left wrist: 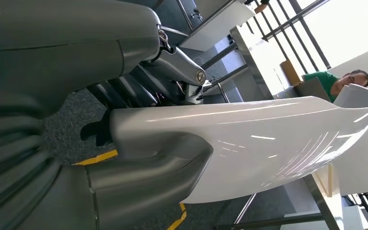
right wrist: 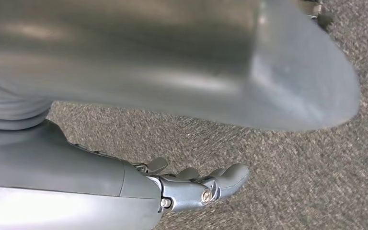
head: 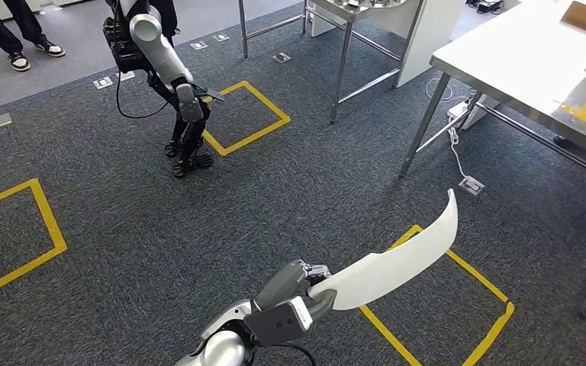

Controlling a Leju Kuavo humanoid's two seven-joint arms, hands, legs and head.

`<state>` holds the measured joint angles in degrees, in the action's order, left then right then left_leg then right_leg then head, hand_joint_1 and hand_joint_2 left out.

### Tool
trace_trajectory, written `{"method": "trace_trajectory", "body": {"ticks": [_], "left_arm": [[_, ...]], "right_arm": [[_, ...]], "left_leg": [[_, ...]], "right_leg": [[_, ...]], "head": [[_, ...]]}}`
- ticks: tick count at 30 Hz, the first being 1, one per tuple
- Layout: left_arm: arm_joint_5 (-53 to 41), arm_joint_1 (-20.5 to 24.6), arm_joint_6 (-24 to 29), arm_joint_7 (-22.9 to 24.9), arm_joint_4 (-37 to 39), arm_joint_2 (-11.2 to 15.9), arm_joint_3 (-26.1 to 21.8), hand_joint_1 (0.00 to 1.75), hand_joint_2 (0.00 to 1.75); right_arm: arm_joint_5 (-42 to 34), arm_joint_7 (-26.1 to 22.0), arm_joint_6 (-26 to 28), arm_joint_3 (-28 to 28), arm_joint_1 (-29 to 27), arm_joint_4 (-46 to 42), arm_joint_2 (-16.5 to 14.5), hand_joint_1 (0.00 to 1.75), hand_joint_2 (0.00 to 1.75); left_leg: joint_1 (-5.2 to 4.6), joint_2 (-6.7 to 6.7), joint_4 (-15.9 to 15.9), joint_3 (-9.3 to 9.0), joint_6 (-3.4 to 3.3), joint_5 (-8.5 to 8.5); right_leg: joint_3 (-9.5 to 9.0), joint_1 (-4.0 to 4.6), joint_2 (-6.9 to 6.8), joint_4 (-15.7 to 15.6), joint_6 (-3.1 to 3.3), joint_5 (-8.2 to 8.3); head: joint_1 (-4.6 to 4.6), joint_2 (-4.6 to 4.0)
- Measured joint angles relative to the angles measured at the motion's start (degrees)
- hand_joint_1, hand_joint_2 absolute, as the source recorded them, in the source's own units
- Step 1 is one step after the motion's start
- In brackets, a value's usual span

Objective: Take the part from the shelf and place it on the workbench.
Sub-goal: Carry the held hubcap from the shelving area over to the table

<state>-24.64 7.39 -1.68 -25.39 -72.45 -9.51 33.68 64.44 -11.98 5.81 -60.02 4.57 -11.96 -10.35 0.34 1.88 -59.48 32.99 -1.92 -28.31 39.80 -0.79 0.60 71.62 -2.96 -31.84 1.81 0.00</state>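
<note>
- Here the left hand (head: 299,284) grips one end of the part (head: 397,263), a long, curved white panel; in the left wrist view the thumb (left wrist: 163,158) presses one glossy face of the part (left wrist: 263,143) while the darker fingers sit behind it.
- The part hangs in the air over the grey carpet (head: 160,229), above a yellow floor marking (head: 442,320), its free end pointing up toward the workbench (head: 526,69).
- The workbench stands well apart from the part, ahead and to the robot's right, so the carrying step looks about half done: the part is off the shelf and not yet set down.
- The right hand (right wrist: 196,184) hangs over the carpet with its fingers open and nothing in them.
- To do this step well, the robot would keep the grip firm, since a long panel held by one end will tend to swing and twist as it walks.
- It should watch the free tip near the workbench's edge and legs (head: 425,126), and bring the part in above the top before lowering it flat.
- A second humanoid robot (head: 169,76) stands farther off across the carpet, and a person's legs (head: 15,30) show at the far edge, both clear of the likely path.
</note>
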Motion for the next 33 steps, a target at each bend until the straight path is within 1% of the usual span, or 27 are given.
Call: {"method": "trace_trajectory", "body": {"ticks": [1,2,3,4,6,8,9,10,12,13,14,15,17,18,19,20,22,23,24,25,27,28,29,30,31,32,33], "left_arm": [[0.0,0.0,0.1,0.0,0.0,0.0,0.0,1.75,1.75],[0.0,0.0,0.2,0.0,0.1,0.0,0.0,1.75,1.75],[0.0,0.0,0.2,0.0,0.1,0.0,0.0,1.75,1.75],[0.0,0.0,0.3,0.0,0.1,0.0,0.0,1.75,1.75],[0.0,0.1,0.4,-0.1,0.1,-0.1,0.0,1.75,1.75],[0.0,0.2,0.4,-0.1,0.1,-0.3,0.0,1.75,1.75],[0.0,0.3,0.4,-0.1,0.1,-0.3,0.0,1.75,1.75],[0.0,0.4,0.4,-0.1,0.1,-0.3,0.0,1.75,1.75],[0.0,0.4,0.4,-0.1,0.3,-0.2,0.0,1.75,1.75],[0.0,0.3,0.4,-0.1,0.4,-0.1,0.0,1.75,1.75],[0.0,0.3,0.4,0.0,0.4,-0.1,0.0,1.75,1.75],[0.0,0.3,0.4,0.0,0.4,0.0,0.0,1.75,1.75],[0.0,0.4,0.4,0.0,0.4,0.0,0.0,1.75,1.75],[0.0,0.4,0.4,0.0,0.3,0.0,0.0,1.75,1.75],[-0.1,0.4,0.5,0.0,0.3,0.0,0.0,1.75,1.75],[-0.1,0.3,0.5,0.0,0.3,0.0,0.0,1.75,1.75],[-0.1,0.3,0.6,0.0,0.2,0.0,0.0,1.75,1.75],[-0.1,0.3,0.6,0.0,0.2,-0.1,0.0,1.75,1.75],[-0.1,0.3,0.6,-0.1,0.2,-0.1,0.0,1.75,1.75],[-0.1,0.3,0.6,-0.1,0.2,-0.1,0.0,1.75,1.75],[0.0,0.2,0.6,-0.2,0.3,0.0,0.0,1.75,1.75],[0.0,0.1,0.6,-0.2,0.4,0.0,0.0,1.75,1.75],[0.1,0.1,0.5,-0.2,0.5,0.0,0.0,1.75,1.75],[0.1,0.0,0.5,-0.2,0.5,0.0,0.0,1.75,1.75],[0.1,0.0,0.5,-0.3,0.6,0.0,0.0,1.75,1.75],[0.2,0.1,0.5,-0.3,0.6,0.0,0.0,1.75,1.75],[0.2,0.1,0.5,-0.3,0.6,0.0,0.0,1.75,1.75]], "right_arm": [[0.0,0.0,0.0,0.0,0.0,0.0,0.0,0.0,0.0],[-0.1,0.0,0.0,0.0,0.1,0.0,0.0,0.0,0.0],[-0.1,0.0,0.0,0.0,0.2,0.0,0.0,0.0,0.0],[-0.1,0.0,0.0,0.0,0.2,0.0,0.0,0.0,0.0],[-0.1,0.1,0.0,0.0,0.2,0.0,0.0,0.0,0.0],[-0.1,0.2,0.0,0.0,0.1,0.0,0.0,0.0,0.0],[-0.1,0.2,0.0,0.0,0.2,0.0,0.0,0.0,0.0],[0.0,0.2,0.0,0.0,0.2,0.0,0.0,0.0,0.0],[0.1,0.3,0.0,0.0,0.3,0.0,0.0,0.0,0.0],[0.1,0.4,0.0,0.0,0.3,0.0,0.0,0.0,0.0],[0.2,0.5,0.0,0.0,0.2,0.0,0.0,0.0,0.0],[0.3,0.5,0.0,0.0,0.2,0.0,0.0,0.0,0.0],[0.4,0.5,0.0,0.0,0.2,0.0,0.0,0.0,0.0],[0.4,0.5,0.0,0.0,0.3,0.0,0.0,0.0,0.0],[0.4,0.5,0.0,0.0,0.3,0.0,0.0,0.0,0.0],[0.4,0.4,0.0,0.0,0.3,0.0,0.0,0.0,0.0],[0.4,0.4,0.0,0.0,0.2,0.0,0.0,0.0,0.0],[0.4,0.4,0.0,0.0,0.2,0.0,0.0,0.0,0.0],[0.4,0.3,0.0,0.0,0.2,0.0,-0.1,0.0,0.0],[0.4,0.3,0.0,0.0,0.2,0.0,-0.1,0.0,0.0],[0.4,0.3,-0.1,0.0,0.2,0.0,-0.1,0.0,0.0],[0.3,0.3,-0.1,0.0,0.2,0.0,-0.1,0.0,0.0],[0.3,0.3,-0.1,0.0,0.2,0.0,-0.1,0.0,0.0],[0.3,0.3,-0.1,0.0,0.1,0.0,-0.1,0.0,0.0],[0.4,0.3,-0.1,0.0,0.1,0.0,-0.1,0.0,0.0],[0.4,0.3,-0.1,0.0,0.1,0.0,-0.1,0.0,0.0],[0.4,0.3,-0.1,0.0,0.2,0.0,-0.1,0.0,0.0]], "left_leg": [[-0.02,0.3,0.0,-0.06,0.05,-0.02],[-0.13,0.56,0.0,-0.12,0.21,-0.07],[-0.21,0.76,0.0,-0.15,0.46,-0.1],[-0.26,0.92,0.0,-0.18,0.77,-0.1],[-0.23,1.21,0.2,-0.29,1.47,-0.06],[-0.08,0.81,-0.6,-0.05,2.1,-0.71],[-0.03,0.22,-2.3,0.7,2.37,-1.88],[0.06,-0.5,-5.3,2.0,2.57,-3.56],[0.1,-1.38,-12.7,5.46,2.83,-7.03],[0.12,-1.51,-15.1,6.66,2.91,-7.68],[0.15,-1.57,-15.6,6.92,2.94,-7.19],[0.2,-1.63,-13.8,6.07,2.94,-5.64],[0.4,-2.5,-6.1,2.35,2.89,-1.76],[0.47,-3.05,-2.8,0.83,2.74,-0.63],[0.45,-3.5,-0.9,-0.08,2.52,-0.2],[0.33,-3.74,-0.2,-0.34,2.19,-0.3],[0.17,-3.26,0.1,-0.35,1.37,-0.07],[0.21,-3.0,0.2,-0.38,0.98,0.06],[0.3,-2.65,0.4,-0.42,0.62,0.17],[0.36,-2.25,0.5,-0.46,0.35,0.22],[0.21,-1.39,0.5,-0.43,0.04,0.14],[0.15,-0.98,0.5,-0.42,-0.02,0.09],[0.12,-0.59,0.5,-0.44,-0.03,0.05],[0.1,-0.27,0.5,-0.48,0.0,0.01],[0.1,0.01,0.5,-0.57,0.09,-0.05],[0.07,0.27,0.5,-0.69,0.24,-0.14],[-0.06,0.48,0.5,-0.77,0.48,-0.27]], "right_leg": [[-2.3,0.05,-0.47,-4.2,0.19,1.9],[-4.43,0.23,-1.08,-8.2,0.43,3.24],[-6.0,0.42,-1.59,-11.2,0.73,4.11],[-6.77,0.63,-1.93,-12.8,1.03,4.36],[-6.67,0.87,-1.63,-13.3,1.66,4.37],[-6.8,0.63,-1.19,-13.7,2.34,4.69],[-6.92,0.46,-0.98,-13.9,2.68,4.87],[-6.99,0.34,-0.76,-14.0,2.91,4.96],[-6.96,0.33,-0.23,-14.0,3.12,4.94],[-6.96,0.33,0.08,-13.9,3.13,4.93],[-6.97,0.32,0.44,-13.9,3.12,4.92],[-7.01,0.28,0.86,-13.8,3.05,4.9],[-7.07,0.24,1.7,-13.6,2.69,4.75],[-6.99,0.27,2.09,-13.4,2.38,4.65],[-6.86,0.3,2.38,-13.2,2.03,4.6],[-6.72,0.29,2.6,-13.2,1.63,4.62],[-6.56,0.06,2.88,-13.3,0.88,4.7],[-6.36,0.0,2.61,-12.9,0.59,4.4],[-5.67,-0.01,2.1,-11.4,0.37,3.45],[-4.38,0.0,1.43,-8.7,0.21,1.93],[-0.54,0.01,0.39,-0.9,-0.03,-1.66],[1.0,-0.01,0.25,2.1,-0.09,-2.57],[1.6,-0.02,0.2,3.2,-0.09,-2.4],[1.06,-0.02,0.11,1.9,-0.04,-1.2],[-0.61,-0.02,-0.17,-1.4,0.08,0.76],[-2.83,0.04,-0.9,-5.8,0.25,2.58],[-4.7,0.2,-1.51,-9.5,0.54,3.9]], "head": [[0.03,0.0],[0.04,0.0],[0.04,0.0],[0.04,0.0],[0.01,0.0],[0.01,0.0],[-0.08,0.0],[-0.19,0.0],[-0.43,0.0],[-0.48,0.0],[-0.52,0.0],[-0.55,0.0],[-0.62,0.0],[-0.66,0.0],[-0.67,0.0],[-0.68,0.0],[-0.66,0.0],[-0.62,0.0],[-0.47,0.0],[-0.29,0.0],[0.03,0.0],[0.06,0.0],[0.08,0.0],[0.09,0.0],[0.11,0.0],[0.15,0.0],[0.17,0.0]]}}
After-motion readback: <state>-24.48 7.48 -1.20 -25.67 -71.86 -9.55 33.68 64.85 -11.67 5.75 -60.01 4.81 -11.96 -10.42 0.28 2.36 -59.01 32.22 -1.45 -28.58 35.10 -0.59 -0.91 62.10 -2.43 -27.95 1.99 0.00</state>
